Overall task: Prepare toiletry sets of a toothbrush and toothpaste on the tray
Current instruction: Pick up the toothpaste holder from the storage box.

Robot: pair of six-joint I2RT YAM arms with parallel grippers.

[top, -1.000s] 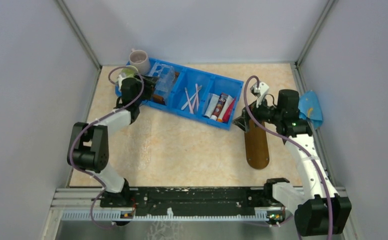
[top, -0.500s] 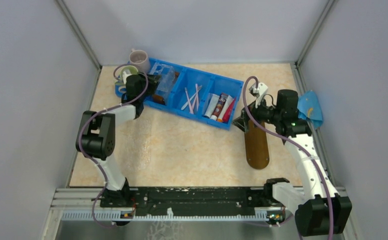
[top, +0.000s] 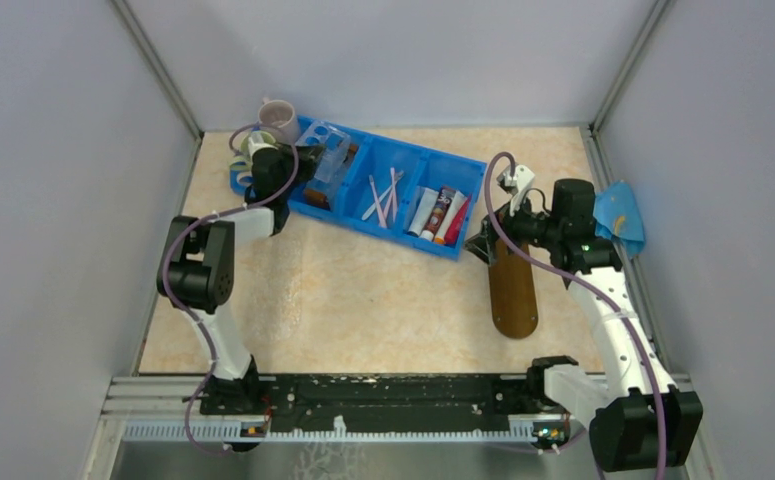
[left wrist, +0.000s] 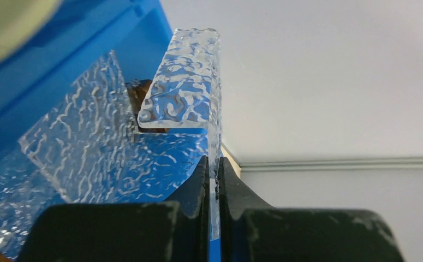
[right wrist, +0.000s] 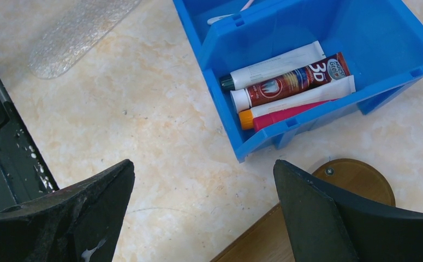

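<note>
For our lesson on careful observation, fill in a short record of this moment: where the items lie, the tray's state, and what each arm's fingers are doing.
Toothbrushes: thin pale pink and white toothbrushes, in the middle compartment of the blue plastic bin.
Toothpaste: small toothpaste tubes, in the bin compartment nearest the tray.
Tray: long dark brown oval tray, no set visible on it.
Left fingers: shut on a clear textured plastic piece.
Right fingers: open, empty, over the tray's far end.
</note>
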